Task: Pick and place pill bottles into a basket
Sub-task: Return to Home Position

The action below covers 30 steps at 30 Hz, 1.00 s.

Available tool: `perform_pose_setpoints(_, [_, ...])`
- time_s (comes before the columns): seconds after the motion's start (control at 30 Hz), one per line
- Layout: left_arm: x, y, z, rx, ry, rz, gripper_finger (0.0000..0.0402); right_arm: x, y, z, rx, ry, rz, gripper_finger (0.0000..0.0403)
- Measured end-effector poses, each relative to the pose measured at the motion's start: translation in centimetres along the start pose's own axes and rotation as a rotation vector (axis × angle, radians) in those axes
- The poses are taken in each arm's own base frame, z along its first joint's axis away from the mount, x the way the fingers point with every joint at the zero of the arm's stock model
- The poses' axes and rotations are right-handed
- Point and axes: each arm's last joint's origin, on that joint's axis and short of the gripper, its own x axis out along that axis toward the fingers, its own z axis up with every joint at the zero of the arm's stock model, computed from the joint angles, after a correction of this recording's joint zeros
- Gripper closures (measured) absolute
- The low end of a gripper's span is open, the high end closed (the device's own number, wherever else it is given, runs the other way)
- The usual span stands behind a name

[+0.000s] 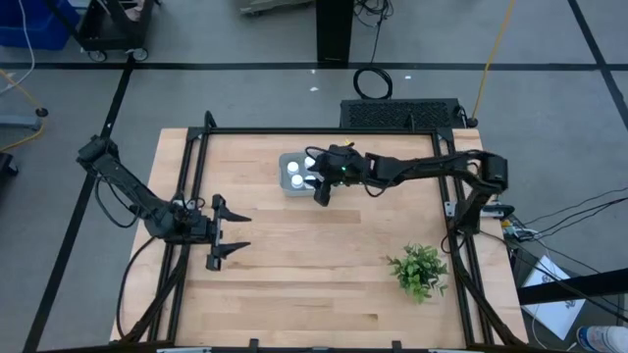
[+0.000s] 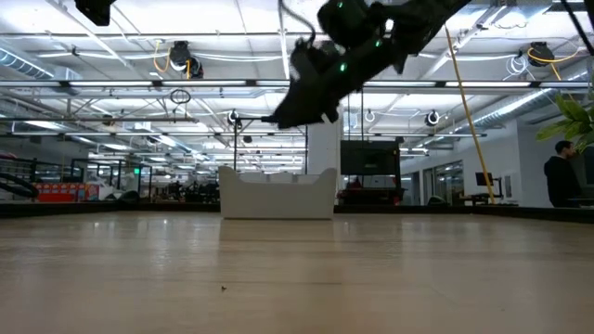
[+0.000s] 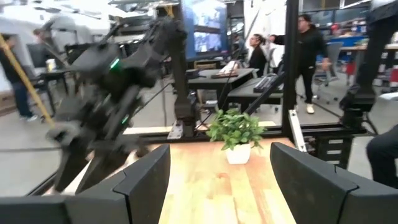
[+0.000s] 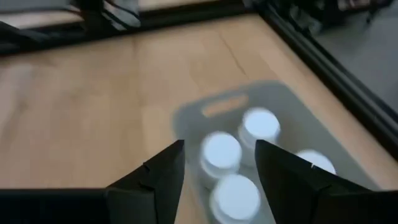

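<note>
Four capped pill bottles [image 4: 260, 123] stand upright inside the basket [image 4: 283, 99]. Our right gripper [image 4: 219, 148] hovers just above the basket, fingers apart, empty; our left gripper [image 1: 234, 232] waits well away from it, spread too. We judge bottles light, rigid, slick: pinch below the cap.

White-capped pill bottles [image 4: 222, 151] stand upright (four caps show) inside the pale grey basket [image 2: 278, 197], far-centre on the surface [image 1: 324, 265].
</note>
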Motion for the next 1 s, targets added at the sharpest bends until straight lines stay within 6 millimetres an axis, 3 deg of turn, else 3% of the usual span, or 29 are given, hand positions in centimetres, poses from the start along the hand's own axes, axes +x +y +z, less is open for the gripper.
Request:
perform_pose_setpoints(0.13, [0.0, 0.1, -0.2, -0.009, 0.019, 0.030, 0.0119, -2.2, 2.0, 1.6, -0.041, -0.067, 0.050, 0.0257])
perform_pose_setpoints(0.27, [0.0, 0.1, -0.2, -0.014, 0.018, 0.029, 0.0121, -4.5, 4.4, 2.2, -0.076, -0.120, 0.090, 0.0330])
perform_pose_setpoints(0.4, [0.0, 0.1, -0.2, -0.008, 0.018, 0.027, 0.0155, -6.5, 6.8, 2.2, -0.108, -0.192, 0.108, 0.0394])
perform_pose_setpoints(0.53, [0.0, 0.0, -0.2, 0.006, 0.019, 0.023, 0.0230, -8.4, 8.8, 1.4, -0.114, -0.248, 0.163, 0.0389])
perform_pose_setpoints(0.77, [0.0, 0.0, -0.4, 0.024, 0.034, 0.016, 0.0388, -11.2, 11.0, -2.1, -0.105, -0.389, 0.287, 0.0394])
perform_pose_setpoints(1.0, [0.1, 0.6, -0.4, 0.026, 0.045, 0.161, 0.0361, -14.5, 10.5, -5.8, -0.116, -0.545, 0.337, 0.0397])
